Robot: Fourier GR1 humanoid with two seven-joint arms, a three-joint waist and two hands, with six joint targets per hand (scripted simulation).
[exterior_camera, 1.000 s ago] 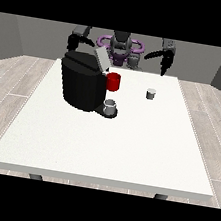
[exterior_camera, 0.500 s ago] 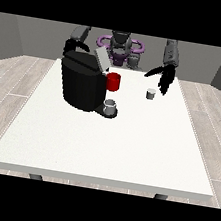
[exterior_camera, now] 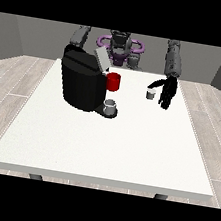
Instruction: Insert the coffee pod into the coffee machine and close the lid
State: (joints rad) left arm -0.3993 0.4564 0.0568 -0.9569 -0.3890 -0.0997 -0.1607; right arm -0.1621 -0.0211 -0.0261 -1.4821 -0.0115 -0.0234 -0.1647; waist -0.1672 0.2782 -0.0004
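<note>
Coffee pod [exterior_camera: 150, 93] stands on the table [exterior_camera: 106, 147], just beside the hand at the view's right [exterior_camera: 167, 92], which has lowered toward it within the last second. Fingers hang straight, apparently unclosed; contact is unclear. Grasp not yet made. Coffee machine [exterior_camera: 83, 80] lid [exterior_camera: 101, 59] stands raised.

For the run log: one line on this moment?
stage: reaching | hand at the view's right: open, beside coffee pod | coffee machine: lid up

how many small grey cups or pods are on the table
2. One small grey cup sits on the coffee machine drip base; the other, the coffee pod, stands on the table beside the hand at the view's right. Others may hide behind the machine.
</note>
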